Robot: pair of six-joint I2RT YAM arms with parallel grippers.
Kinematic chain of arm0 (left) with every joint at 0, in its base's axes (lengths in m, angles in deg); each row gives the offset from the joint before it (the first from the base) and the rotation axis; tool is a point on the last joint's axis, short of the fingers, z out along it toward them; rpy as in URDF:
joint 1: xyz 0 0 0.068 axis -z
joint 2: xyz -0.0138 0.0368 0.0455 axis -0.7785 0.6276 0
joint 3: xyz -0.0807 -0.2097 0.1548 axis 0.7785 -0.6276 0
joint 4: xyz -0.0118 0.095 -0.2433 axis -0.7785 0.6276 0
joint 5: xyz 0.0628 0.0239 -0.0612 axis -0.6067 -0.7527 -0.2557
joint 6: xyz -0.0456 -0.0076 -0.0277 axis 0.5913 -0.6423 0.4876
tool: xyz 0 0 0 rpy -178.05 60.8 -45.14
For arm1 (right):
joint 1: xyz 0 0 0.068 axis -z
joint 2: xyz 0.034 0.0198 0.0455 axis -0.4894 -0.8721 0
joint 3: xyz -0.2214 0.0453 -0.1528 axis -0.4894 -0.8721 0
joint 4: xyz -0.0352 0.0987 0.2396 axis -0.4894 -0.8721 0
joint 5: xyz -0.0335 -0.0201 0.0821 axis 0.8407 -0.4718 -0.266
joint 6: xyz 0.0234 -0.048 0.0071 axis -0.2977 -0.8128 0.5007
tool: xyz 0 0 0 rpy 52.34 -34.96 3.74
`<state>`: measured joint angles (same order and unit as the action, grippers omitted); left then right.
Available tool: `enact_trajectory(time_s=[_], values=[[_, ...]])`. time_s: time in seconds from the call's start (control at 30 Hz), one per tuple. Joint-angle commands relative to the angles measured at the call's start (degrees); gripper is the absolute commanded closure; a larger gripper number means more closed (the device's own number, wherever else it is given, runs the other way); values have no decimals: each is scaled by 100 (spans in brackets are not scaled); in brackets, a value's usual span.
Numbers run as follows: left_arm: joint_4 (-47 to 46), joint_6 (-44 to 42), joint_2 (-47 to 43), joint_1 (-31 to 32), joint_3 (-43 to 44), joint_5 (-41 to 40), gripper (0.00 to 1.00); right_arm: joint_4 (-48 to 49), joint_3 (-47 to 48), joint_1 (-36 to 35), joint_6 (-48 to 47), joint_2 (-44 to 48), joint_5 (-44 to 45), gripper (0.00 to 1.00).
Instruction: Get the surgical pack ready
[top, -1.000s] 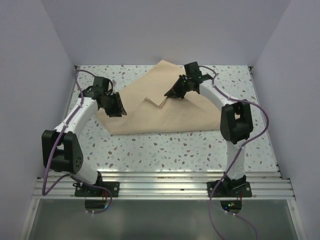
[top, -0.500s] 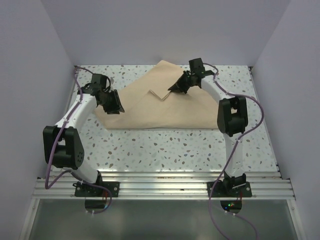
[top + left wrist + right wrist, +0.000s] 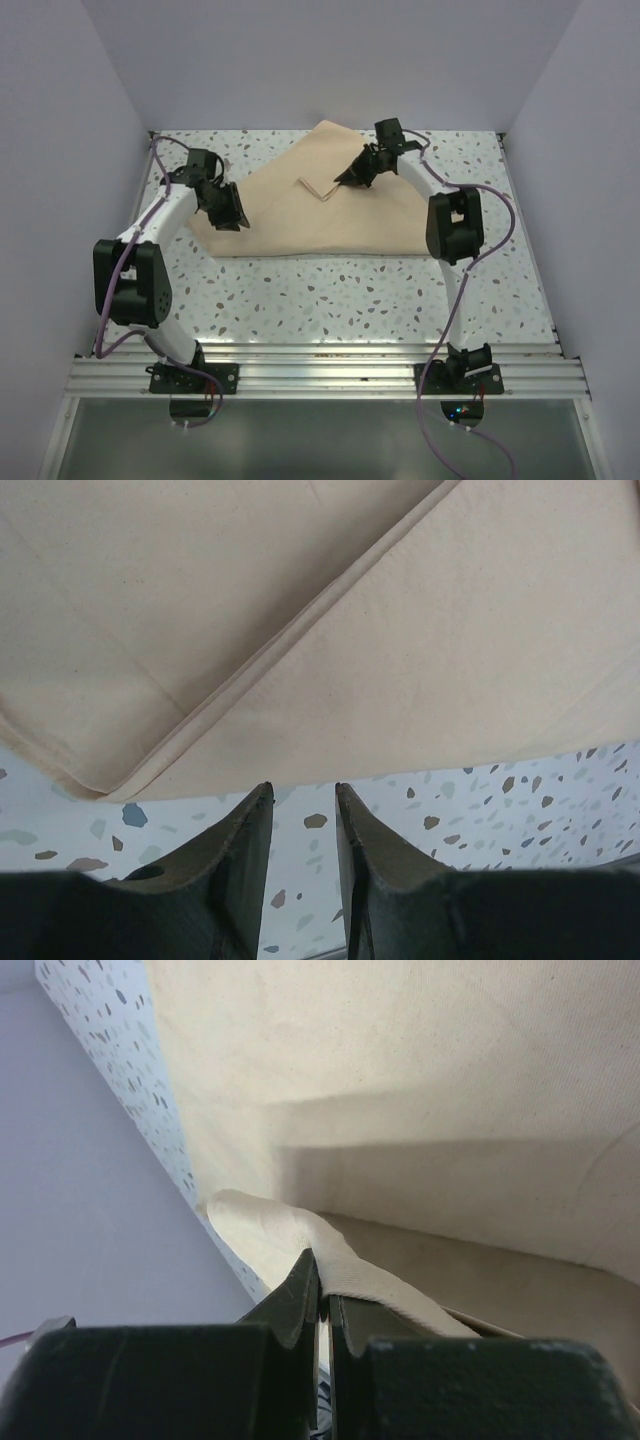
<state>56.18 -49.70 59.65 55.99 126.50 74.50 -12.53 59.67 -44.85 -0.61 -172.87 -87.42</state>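
The big beige cloth point(image 3: 310, 205) lies folded on the speckled table at the back middle; it fills the left wrist view point(image 3: 330, 630) and the right wrist view point(image 3: 420, 1080). My right gripper point(image 3: 347, 180) is shut on a fold of the cloth point(image 3: 330, 1250) and holds it a little above the rest. My left gripper point(image 3: 232, 215) is open and empty, its fingertips point(image 3: 262, 798) above the left part of the cloth, near its front edge. The steel tray, scissors, forceps, gauze and packet are out of view.
Grey walls close in the table point(image 3: 330, 295) on the left, back and right. A metal rail point(image 3: 320, 375) runs along the near edge by the arm bases.
My right gripper has drawn the cloth's fold toward the back right, so the raised flap has flattened and shrunk. My left gripper has shifted slightly back above the cloth's left part.
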Motion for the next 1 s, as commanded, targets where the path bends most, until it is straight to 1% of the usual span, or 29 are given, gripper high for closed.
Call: enact_trajectory(time_s=[0.0, 0.1, 0.3, 0.4, 0.47, 0.5, 0.57, 0.6, 0.7, 0.8, 0.87, 0.97], values=[[-38, -142, 52, -64, 295, 130, 65, 19, 417, 114, -126, -119, -135, 100], [-29, -168, 131, -64, 365, 165, 65, -60, 593, 123, -152, -278, -135, 100], [-81, -142, 280, -64, 401, 287, 65, -51, 629, 131, -170, -436, -144, 99], [-108, -116, 350, -64, 401, 358, 65, -60, 602, 149, -223, -472, -144, 96], [-143, -107, 412, -64, 401, 402, 65, -34, 550, 158, -231, -463, -144, 92], [-152, -98, 429, -64, 392, 402, 65, -16, 558, 158, -231, -472, -152, 87], [-169, -89, 491, -56, 392, 437, 66, -16, 620, 175, -223, -515, -196, 80], [-187, -81, 517, -56, 383, 455, 66, -33, 646, 175, -240, -524, -196, 70], [-205, -80, 588, -56, 409, 464, 66, -148, 839, 210, -363, -507, -100, 55], [-213, -72, 649, -64, 444, 481, 66, -235, 1190, 254, -469, -568, -73, 52], [-213, -72, 693, -56, 488, 499, 66, -428, 1647, 237, -679, -682, -117, 52], [-213, -72, 720, -56, 532, 499, 66, -342, 1947, 123, -1118, -587, -196, 52]])
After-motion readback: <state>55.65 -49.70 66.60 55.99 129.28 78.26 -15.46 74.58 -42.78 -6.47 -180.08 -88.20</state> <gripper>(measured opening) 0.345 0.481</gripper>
